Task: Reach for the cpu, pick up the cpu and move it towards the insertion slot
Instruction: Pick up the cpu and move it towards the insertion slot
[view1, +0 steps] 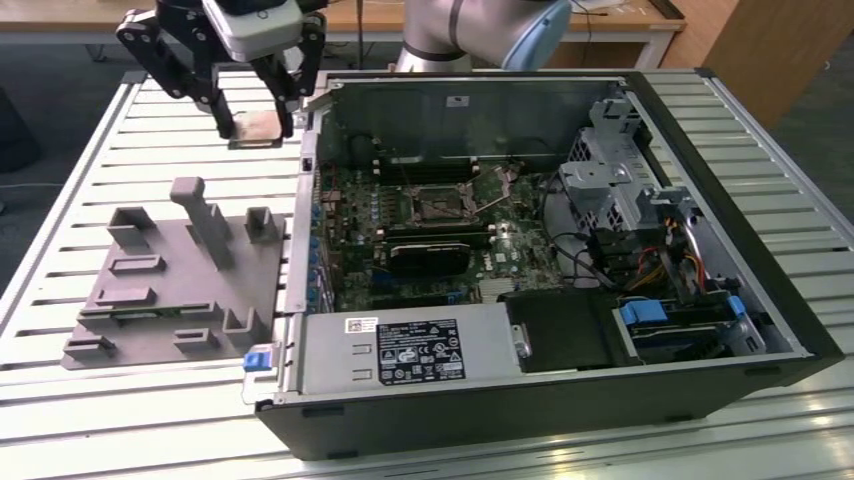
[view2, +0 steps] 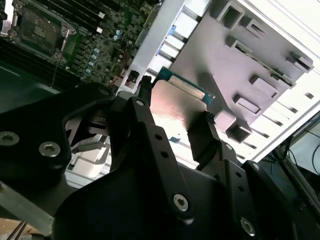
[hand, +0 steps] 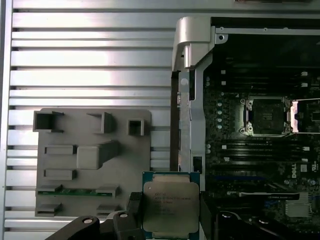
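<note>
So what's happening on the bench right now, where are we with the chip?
The gripper is shut on the cpu, fingers on two opposite edges, and holds it in the air above the slatted table, just outside the open computer case on the exterior view's left. The grey fixture sits on the table beside the case. The insertion slot on the motherboard is open and has no chip in it; the cpu is not over it yet.
</note>
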